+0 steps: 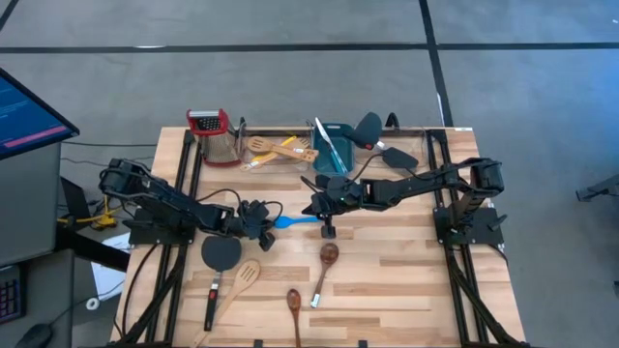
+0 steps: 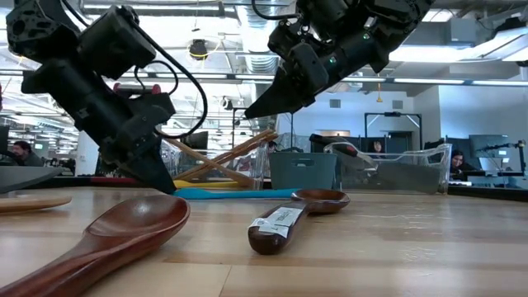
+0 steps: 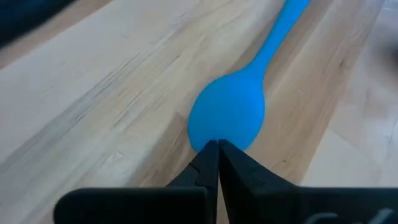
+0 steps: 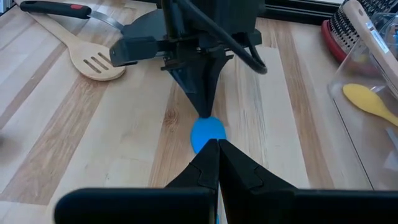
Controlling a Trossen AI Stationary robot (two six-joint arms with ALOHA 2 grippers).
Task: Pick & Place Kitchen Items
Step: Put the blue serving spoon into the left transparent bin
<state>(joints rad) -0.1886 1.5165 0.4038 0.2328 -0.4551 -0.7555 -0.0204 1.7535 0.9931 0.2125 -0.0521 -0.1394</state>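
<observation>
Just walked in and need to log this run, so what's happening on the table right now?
Both arms meet at a blue spoon lying mid-table. The left gripper is shut, its tips at the spoon's bowl; the right gripper is shut too, over the handle side. Whether either actually clamps the spoon is unclear. Brown wooden spoons, a slotted wooden spatula and a black spatula wait nearer the front edge, while a clear bin at the back already holds several utensils.
</observation>
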